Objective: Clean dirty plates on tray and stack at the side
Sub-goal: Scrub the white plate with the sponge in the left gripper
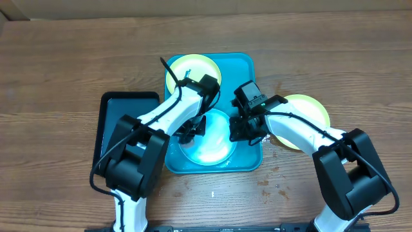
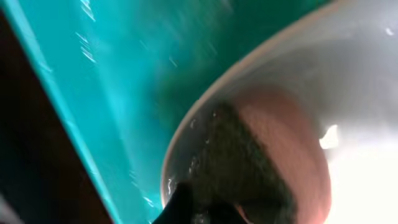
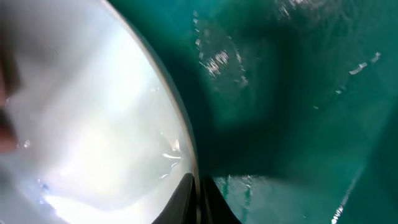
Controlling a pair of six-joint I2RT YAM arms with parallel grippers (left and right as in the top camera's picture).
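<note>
Sponge (image 2: 261, 155), pink with dark scour face, clamped in my left gripper (image 1: 191, 132) and pressed on light blue plate (image 1: 209, 147). My right gripper (image 1: 241, 129) pinches same plate's right rim, jaws narrow. Plate lies in turquoise tray (image 1: 241, 64) at table centre, near-edge end. Yellow-green plate (image 1: 193, 66) at tray's far end. Second yellow-green plate (image 1: 309, 109) on bare table (image 1: 58, 58) toward right edge. Black tray (image 1: 109, 122) just beside turquoise tray, left-edge side.

No legible text, label, brand, number or sign in any view. Tray (image 1: 241, 64): no readable marking. Plates (image 1: 193, 66): no print. Arm housings (image 1: 297, 129): no readable lettering from overhead. Both wrist views: blurred close-ups, nothing readable.
</note>
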